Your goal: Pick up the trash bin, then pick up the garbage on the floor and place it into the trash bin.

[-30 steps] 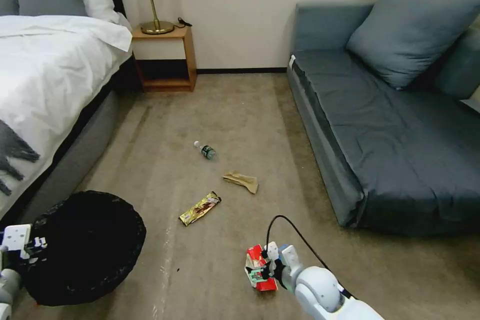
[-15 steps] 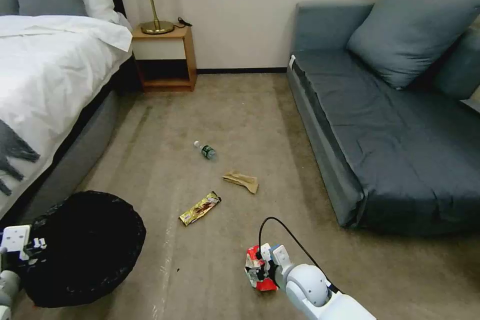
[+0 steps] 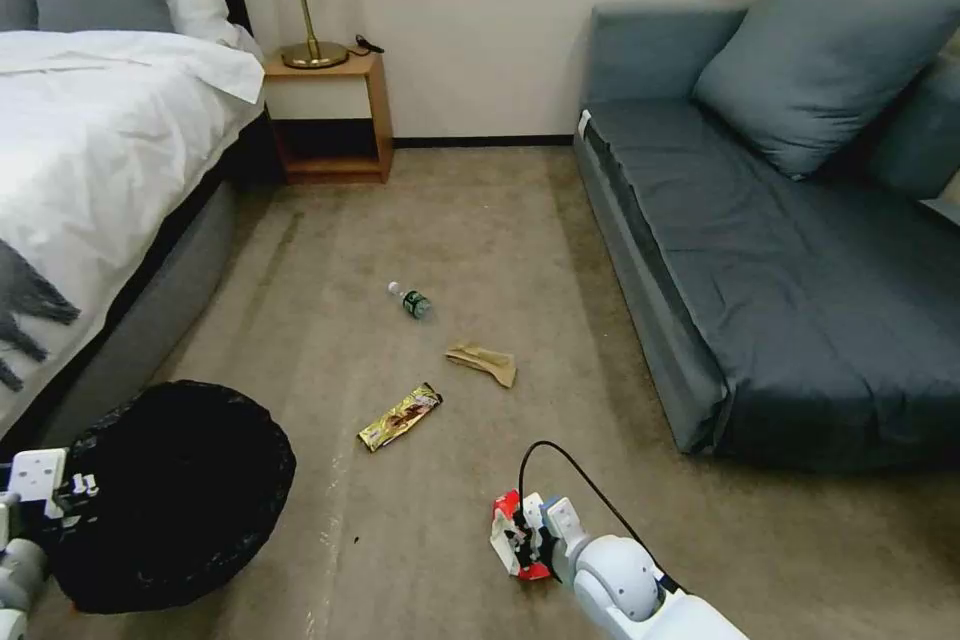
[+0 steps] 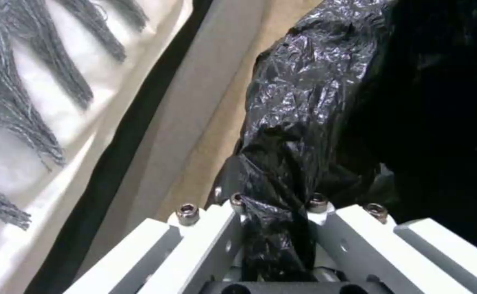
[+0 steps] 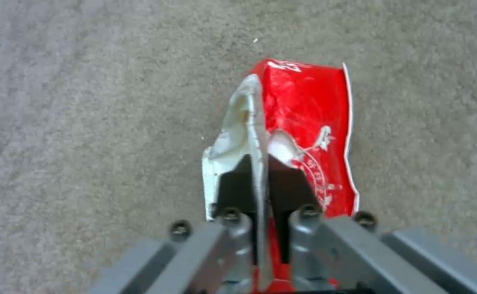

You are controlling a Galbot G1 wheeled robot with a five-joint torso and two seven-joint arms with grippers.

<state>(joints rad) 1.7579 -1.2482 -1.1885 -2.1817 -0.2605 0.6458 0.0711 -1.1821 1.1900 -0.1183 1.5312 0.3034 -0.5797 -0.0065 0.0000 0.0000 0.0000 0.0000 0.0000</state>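
1. The right tool [image 5: 259, 183] is pinching a raised fold of the red-white snack packet [image 5: 309, 134], jaws closing on the thin card, low over the carpet [image 3: 480, 220] near the sofa [image 3: 780, 300].
2. The packet is looking light and fairly stiff; judged best held at a doubled edge, as here, since a single layer could slide out.
3. The left tool [image 4: 274, 228] is clamping the bagged rim of the trash bin [image 3: 170, 490] beside the bed [image 3: 90, 140].
4. The bag film is crinkling softly; the rim underneath is probably giving the firm hold.
5. The gold-brown wrapper [image 3: 400, 417], tan paper bag [image 3: 483, 362] and small bottle [image 3: 411, 300] are lying farther out on the floor.
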